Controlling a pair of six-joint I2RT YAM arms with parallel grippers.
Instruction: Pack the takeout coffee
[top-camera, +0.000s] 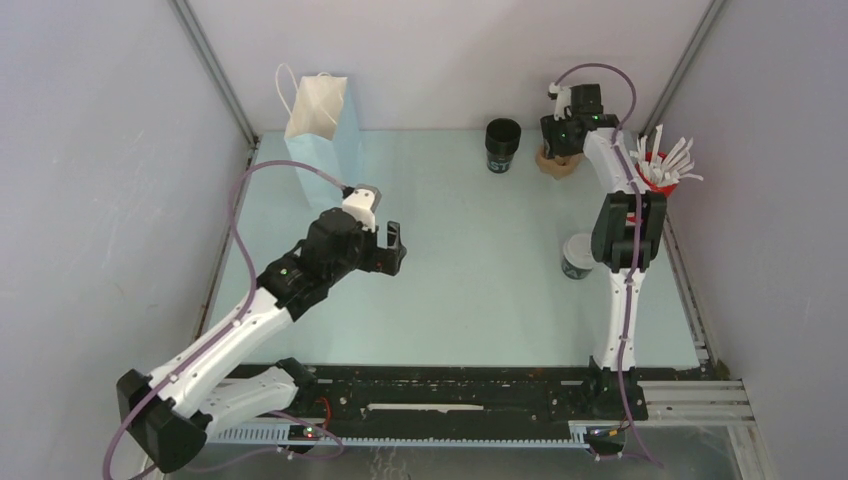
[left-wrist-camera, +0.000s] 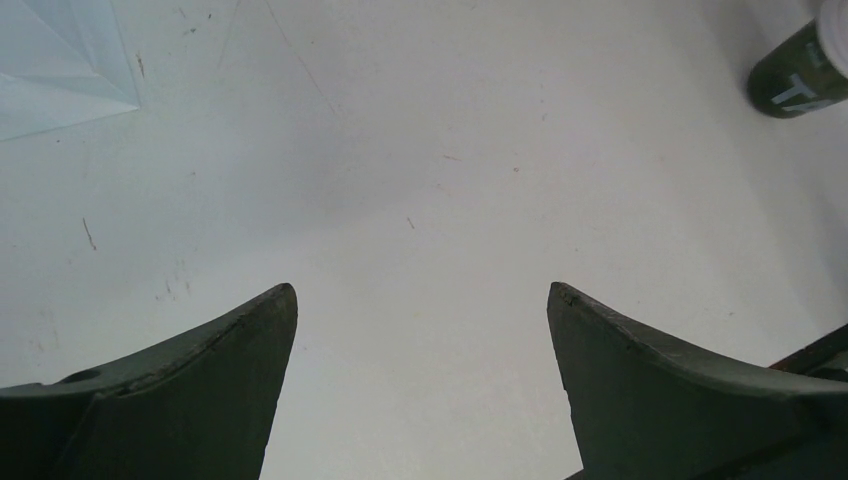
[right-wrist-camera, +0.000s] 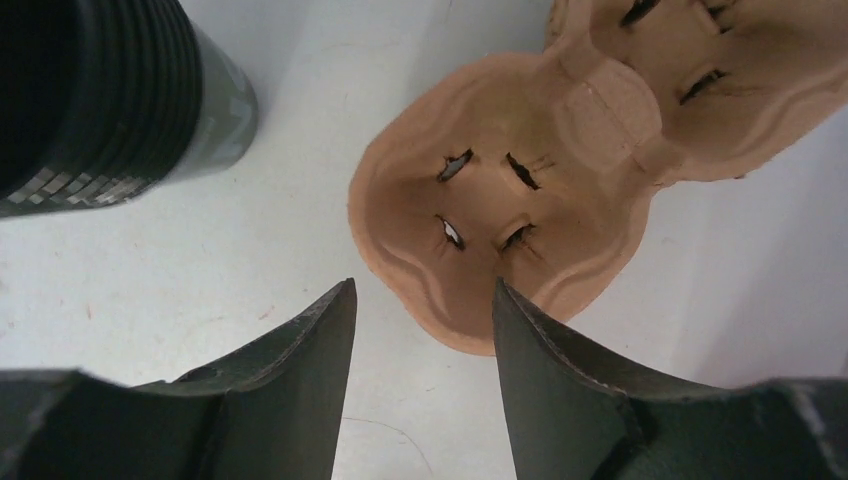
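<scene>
Right gripper closest to lens: jaws partly apart, nothing clamped, near rim of pulp cup carrier seen between tips. Left gripper: jaws wide apart, empty.

Takeout coffee stood upright on table, just beside elbow of right arm, well apart from carrier.

Risks judged:
- light carrier shoved or tipped if rim is caught by one finger only
- lidless cup just beside carrier, liable to be knocked
- coffee liable to be toppled by arm swing

Lettering: pale "T" read on coffee wall in left wrist view, remainder cut off. Lidless cup markings unreadable.

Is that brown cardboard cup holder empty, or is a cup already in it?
Empty. The cup holder shows bare, slitted pocket bottoms, and the lidded coffee stands apart from it.
</scene>
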